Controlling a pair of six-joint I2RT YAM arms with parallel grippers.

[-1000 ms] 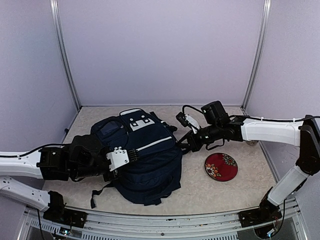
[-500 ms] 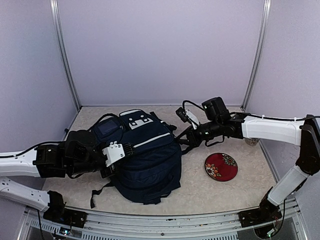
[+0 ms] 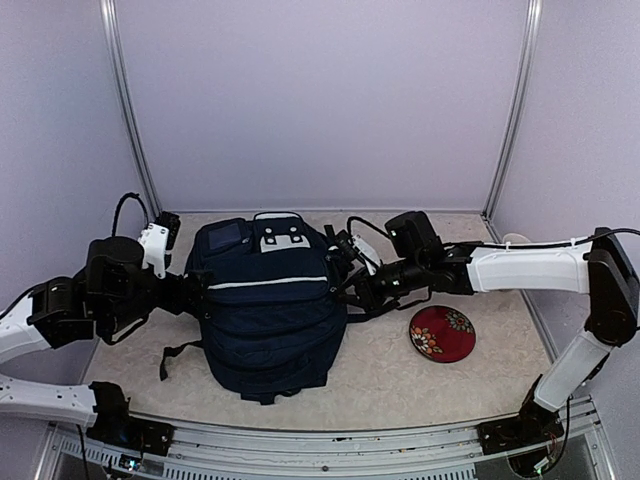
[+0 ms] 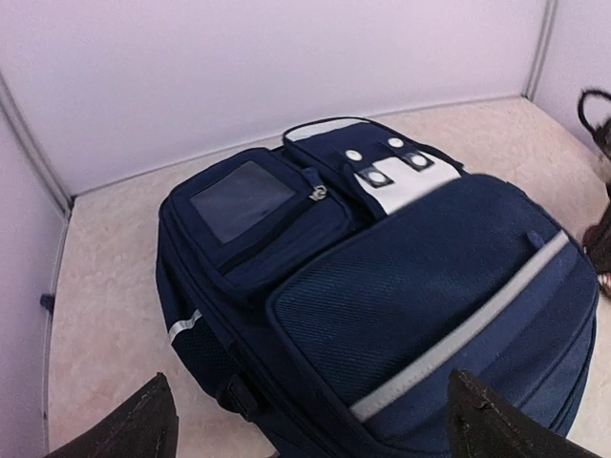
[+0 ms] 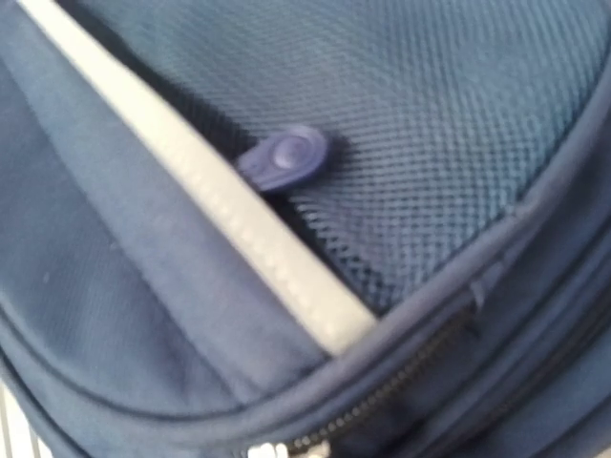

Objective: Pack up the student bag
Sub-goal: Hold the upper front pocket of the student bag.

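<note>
Student bag (image 3: 265, 310): big, dark blue, white stripe, white patch on top. Lies flat in middle of table (image 3: 400, 390), between arms.
Left gripper (image 4: 310, 431): fingers wide apart, beside bag.
Right gripper (image 3: 350, 287): fingers pinched tight, against bag's other side.
Red flowery plate (image 3: 442, 333): near bag.

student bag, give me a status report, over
Left gripper open, left of the student bag. Right gripper shut at its right side. Bag lying front up. Red patterned disc apart to the right, not blocking.

left arm (image 3: 90, 300): black joints, white shell (white wrist bracket (image 3: 153, 243)) | right arm (image 3: 520, 268): white tube, black joints
</note>
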